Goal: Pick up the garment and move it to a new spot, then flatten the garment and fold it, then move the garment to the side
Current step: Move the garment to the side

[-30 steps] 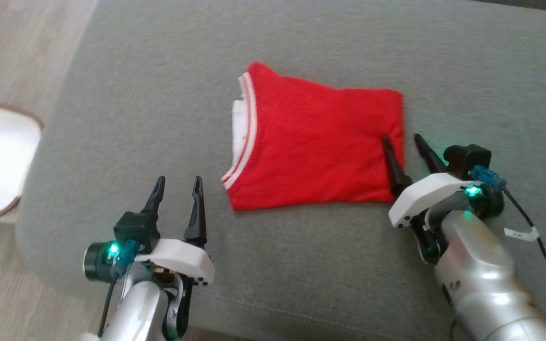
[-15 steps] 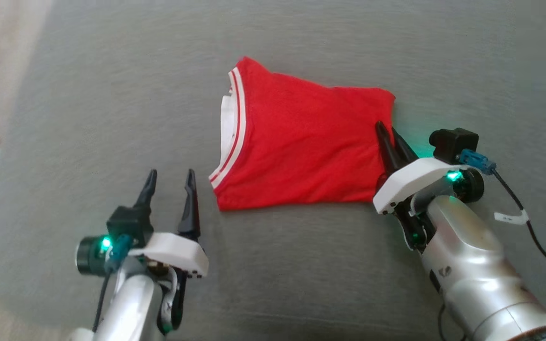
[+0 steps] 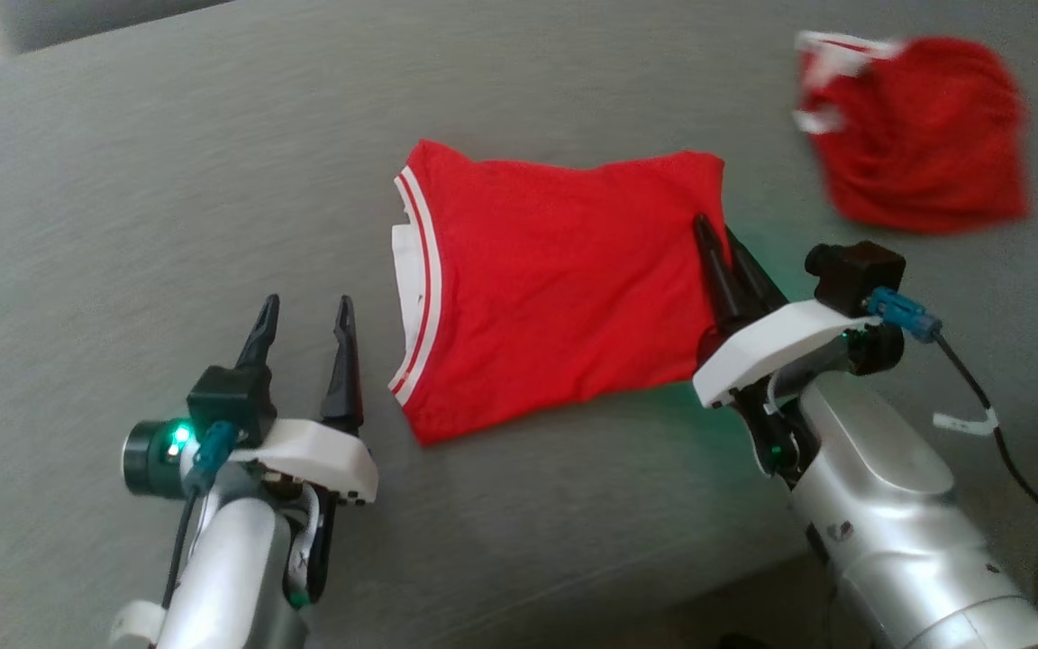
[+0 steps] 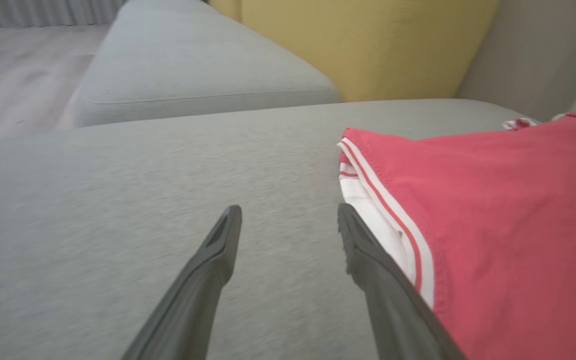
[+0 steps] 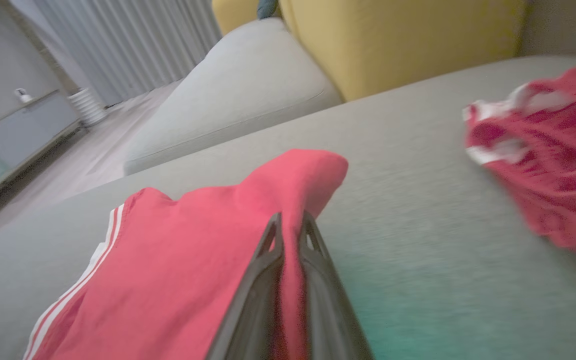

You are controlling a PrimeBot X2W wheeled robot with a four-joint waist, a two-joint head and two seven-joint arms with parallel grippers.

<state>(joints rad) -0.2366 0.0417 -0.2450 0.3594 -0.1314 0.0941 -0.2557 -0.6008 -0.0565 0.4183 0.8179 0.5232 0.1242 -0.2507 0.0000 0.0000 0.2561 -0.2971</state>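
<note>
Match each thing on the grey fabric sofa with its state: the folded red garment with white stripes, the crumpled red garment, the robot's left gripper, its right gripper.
Things:
1 folded red garment
2 crumpled red garment
3 left gripper
4 right gripper

States:
A open, over bare grey sofa
B shut on fabric
C lying apart, far right
D pinched at one edge

Pairs: 1-D, 2-C, 3-A, 4-B.

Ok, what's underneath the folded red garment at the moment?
The folded red garment lies on the grey cushion. White striped layers peek out under its left edge. The right gripper pinches its right edge. Whatever lies beneath its middle is covered.
</note>
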